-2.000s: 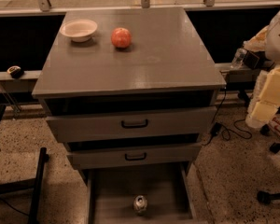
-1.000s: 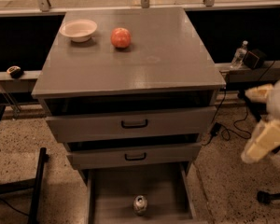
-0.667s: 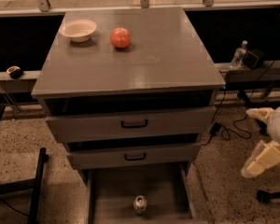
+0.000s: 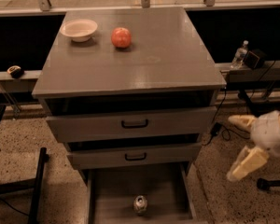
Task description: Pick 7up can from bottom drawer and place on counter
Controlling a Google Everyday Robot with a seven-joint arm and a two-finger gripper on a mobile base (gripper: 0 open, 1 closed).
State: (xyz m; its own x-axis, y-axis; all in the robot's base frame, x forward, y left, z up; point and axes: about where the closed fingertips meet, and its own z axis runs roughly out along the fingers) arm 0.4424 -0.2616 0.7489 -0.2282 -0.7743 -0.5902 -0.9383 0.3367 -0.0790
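A grey counter (image 4: 168, 55) holds a red-orange apple (image 4: 121, 37) and a cream bowl (image 4: 79, 29). The grey upper drawers (image 4: 177, 122) have black handles (image 4: 135, 124). In the grey bottom drawer (image 4: 112, 192), the can (image 4: 140, 204) shows a silver top. At the right, the cream gripper (image 4: 234, 148), fingers apart, hangs over a speckled beige floor (image 4: 18, 143).

Where things sit

You find the 7up can (image 4: 140, 204) upright in the bottom drawer (image 4: 112, 190), near its front. At the counter's (image 4: 144, 64) back left, a bowl (image 4: 79, 30) sits left of an apple (image 4: 121, 37). The gripper (image 4: 238, 143) hangs right of the cabinet, fingers apart
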